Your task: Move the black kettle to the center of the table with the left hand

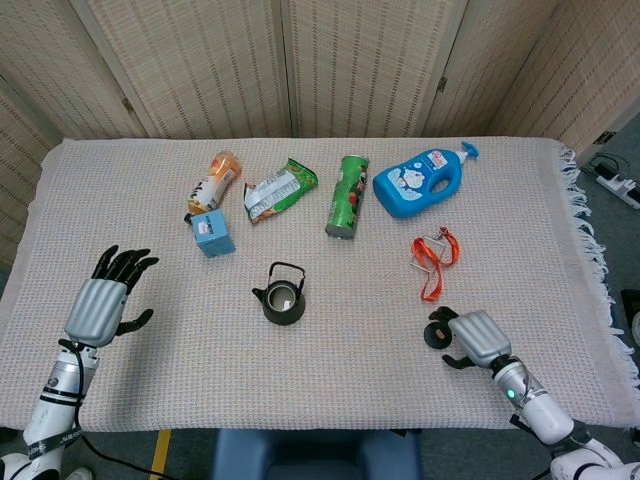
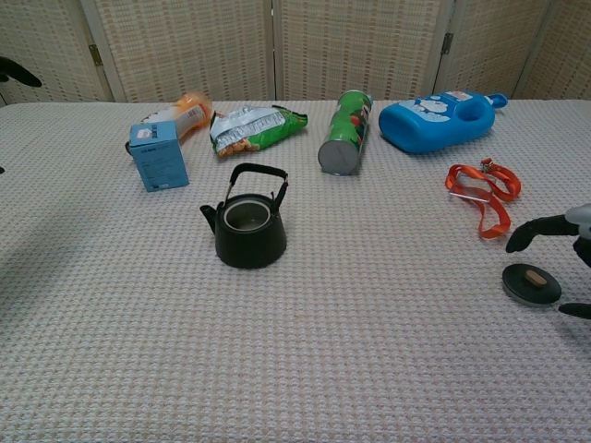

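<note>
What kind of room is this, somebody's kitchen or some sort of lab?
Probably a robot test setup, not a kitchen. A cloth-covered table stands before folding woven screens, and unrelated items lie scattered on it: a black kettle, a chips can and a blue detergent bottle.

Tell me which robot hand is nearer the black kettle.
Neither clearly; both hang well clear of the black kettle. The left robot hand is open far to its left, the right robot hand over the small black lid.
</note>
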Controlling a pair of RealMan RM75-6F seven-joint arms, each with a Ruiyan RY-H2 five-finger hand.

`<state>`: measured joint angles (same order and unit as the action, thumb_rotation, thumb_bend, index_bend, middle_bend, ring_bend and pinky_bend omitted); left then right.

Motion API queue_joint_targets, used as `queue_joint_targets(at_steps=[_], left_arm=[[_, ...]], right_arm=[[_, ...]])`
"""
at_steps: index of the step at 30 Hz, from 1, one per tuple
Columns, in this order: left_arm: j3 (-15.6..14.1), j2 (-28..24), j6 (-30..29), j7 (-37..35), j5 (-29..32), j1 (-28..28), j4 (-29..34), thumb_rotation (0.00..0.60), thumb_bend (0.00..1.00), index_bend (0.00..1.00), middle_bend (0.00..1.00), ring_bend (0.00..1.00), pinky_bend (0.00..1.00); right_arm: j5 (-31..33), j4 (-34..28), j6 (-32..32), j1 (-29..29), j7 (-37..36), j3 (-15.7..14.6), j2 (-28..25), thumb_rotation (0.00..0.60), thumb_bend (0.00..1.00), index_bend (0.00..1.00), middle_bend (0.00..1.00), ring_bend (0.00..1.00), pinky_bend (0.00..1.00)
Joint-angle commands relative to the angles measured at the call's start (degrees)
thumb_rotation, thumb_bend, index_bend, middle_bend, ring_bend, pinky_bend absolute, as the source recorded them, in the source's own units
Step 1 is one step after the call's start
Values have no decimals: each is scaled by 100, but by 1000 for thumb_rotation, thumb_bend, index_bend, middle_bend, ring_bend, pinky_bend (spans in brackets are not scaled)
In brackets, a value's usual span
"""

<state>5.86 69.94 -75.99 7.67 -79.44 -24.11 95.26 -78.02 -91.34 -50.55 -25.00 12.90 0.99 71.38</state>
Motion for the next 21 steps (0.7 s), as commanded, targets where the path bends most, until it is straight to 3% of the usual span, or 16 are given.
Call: queue_joint_targets(at_steps=[1,21], left_arm=[[15,5,7,-3,3,8,-9,600,207,167,99,89,0],[98,45,47,-157,5,103,-160,600,207,167,99,85,0]], right_arm=[[56,66,21,-42,39,-6,60,600,306,236,256,715,623],[206,161,-106,-208,518,-81,312,600,307,293,310,745,622]])
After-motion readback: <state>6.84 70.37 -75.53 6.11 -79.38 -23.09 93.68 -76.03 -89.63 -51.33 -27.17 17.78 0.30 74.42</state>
